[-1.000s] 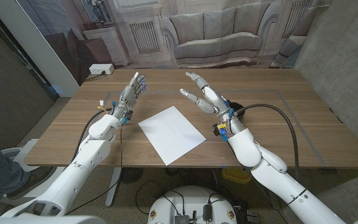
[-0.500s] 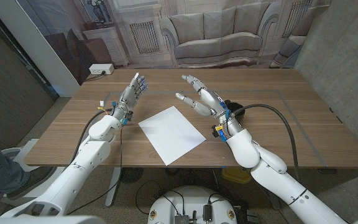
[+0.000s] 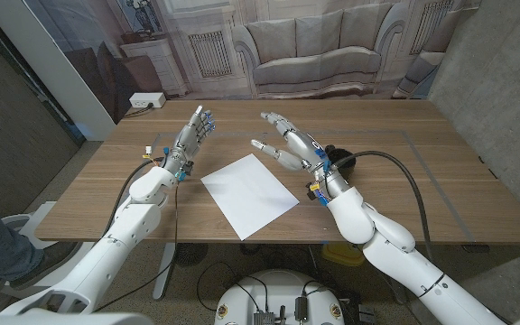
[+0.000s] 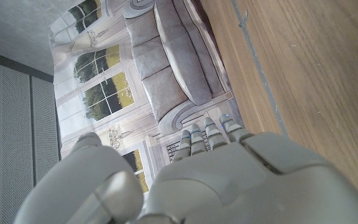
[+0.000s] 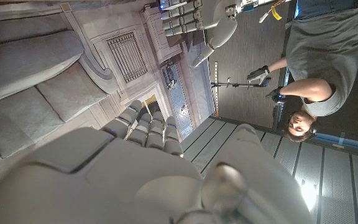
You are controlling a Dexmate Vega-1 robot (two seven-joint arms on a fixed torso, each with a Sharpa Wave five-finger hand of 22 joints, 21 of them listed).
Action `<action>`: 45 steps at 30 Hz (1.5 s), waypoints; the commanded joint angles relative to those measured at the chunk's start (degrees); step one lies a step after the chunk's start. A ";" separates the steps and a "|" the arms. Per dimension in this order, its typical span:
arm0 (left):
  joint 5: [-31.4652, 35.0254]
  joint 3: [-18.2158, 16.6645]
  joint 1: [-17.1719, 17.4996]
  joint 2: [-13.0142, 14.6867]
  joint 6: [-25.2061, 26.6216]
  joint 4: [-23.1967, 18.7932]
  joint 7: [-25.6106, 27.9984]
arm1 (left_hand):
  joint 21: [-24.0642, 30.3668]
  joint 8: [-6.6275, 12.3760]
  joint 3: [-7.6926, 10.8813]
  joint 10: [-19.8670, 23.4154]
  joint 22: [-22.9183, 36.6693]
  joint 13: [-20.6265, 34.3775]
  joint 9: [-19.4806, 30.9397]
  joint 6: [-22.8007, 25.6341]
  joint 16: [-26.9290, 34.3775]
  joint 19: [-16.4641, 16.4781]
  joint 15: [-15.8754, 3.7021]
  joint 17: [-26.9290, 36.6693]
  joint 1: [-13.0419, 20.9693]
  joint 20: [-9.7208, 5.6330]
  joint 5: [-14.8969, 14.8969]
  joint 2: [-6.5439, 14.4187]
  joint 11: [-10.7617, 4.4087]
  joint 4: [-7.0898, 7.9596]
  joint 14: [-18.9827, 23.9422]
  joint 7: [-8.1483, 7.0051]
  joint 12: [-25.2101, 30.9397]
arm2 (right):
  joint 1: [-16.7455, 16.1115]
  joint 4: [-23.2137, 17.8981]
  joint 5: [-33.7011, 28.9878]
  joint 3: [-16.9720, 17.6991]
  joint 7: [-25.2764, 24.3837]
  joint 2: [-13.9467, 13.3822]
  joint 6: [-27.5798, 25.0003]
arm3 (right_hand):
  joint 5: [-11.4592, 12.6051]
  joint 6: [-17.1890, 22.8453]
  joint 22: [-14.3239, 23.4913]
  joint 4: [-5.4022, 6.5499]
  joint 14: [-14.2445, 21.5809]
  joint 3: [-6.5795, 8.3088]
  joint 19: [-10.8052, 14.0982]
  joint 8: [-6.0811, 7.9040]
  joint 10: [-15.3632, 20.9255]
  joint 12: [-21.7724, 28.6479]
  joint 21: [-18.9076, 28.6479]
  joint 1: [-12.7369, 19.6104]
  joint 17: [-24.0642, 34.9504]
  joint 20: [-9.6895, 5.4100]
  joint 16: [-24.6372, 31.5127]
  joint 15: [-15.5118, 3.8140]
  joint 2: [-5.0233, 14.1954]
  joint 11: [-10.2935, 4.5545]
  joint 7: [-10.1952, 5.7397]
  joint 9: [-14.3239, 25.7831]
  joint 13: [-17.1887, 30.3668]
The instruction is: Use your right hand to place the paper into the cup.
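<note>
Right hand: your right hand (image 3: 289,144) is lifted above the table (image 3: 422,194), fingers spread apart and holding nothing. It hangs just past the far right corner of the paper, not touching it. In the right wrist view you see the palm side of this hand (image 5: 129,174) with its fingers stretched out.

Left hand: your left hand (image 3: 190,135) is raised above the left side of the table, fingers straight and close together, pointing away from the robot, with nothing in it. It does not touch the wood. In the left wrist view its palm side is seen over the wooden top.

Paper: the white paper (image 3: 249,194) lies flat on the table between your two arms, turned at an angle so one corner points toward the robot. Neither hand touches it.

Dark thing: a black object (image 3: 339,154) sits on the table right behind your right hand, mostly hidden by it; I cannot tell what it is.

Cable: a black cable (image 3: 395,158) arcs over the table's right side to your right wrist.

Person: a person (image 5: 319,68) shows in the right wrist view.
</note>
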 commanded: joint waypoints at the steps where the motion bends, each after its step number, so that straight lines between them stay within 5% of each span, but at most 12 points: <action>1: 0.03 -0.17 -0.10 -0.01 0.00 0.38 0.02 | 0.22 0.39 -0.32 0.08 0.22 0.13 0.12 -0.14 0.00 -0.27 0.19 0.26 0.51 -4.62 -0.28 0.06 0.31 -0.02 0.27 0.34 -0.05 | 0.86 -0.03 -3.38 -1.23 0.46 -0.11 -2.40 | -0.03 0.26 0.17 -0.21 0.56 0.05 0.75 0.06 0.36 -0.20 0.07 0.41 0.32 -2.15 0.40 0.15 0.07 -0.41 -0.36 0.34 0.09; 45: -0.12 -0.58 -0.33 -1.20 -0.37 2.52 -2.21 | 0.20 0.48 -0.74 0.22 0.21 0.12 0.11 0.07 -0.08 -0.30 0.21 0.26 0.69 -4.40 -0.37 0.23 0.12 -0.07 0.19 0.43 0.01 | 3.17 -1.24 -10.75 -4.25 6.37 -0.34 -7.86 | -0.04 0.48 0.20 -0.66 0.30 0.15 0.59 0.09 0.55 -0.24 -0.12 0.91 0.31 -2.03 0.09 0.21 0.45 -0.46 -0.44 0.36 0.09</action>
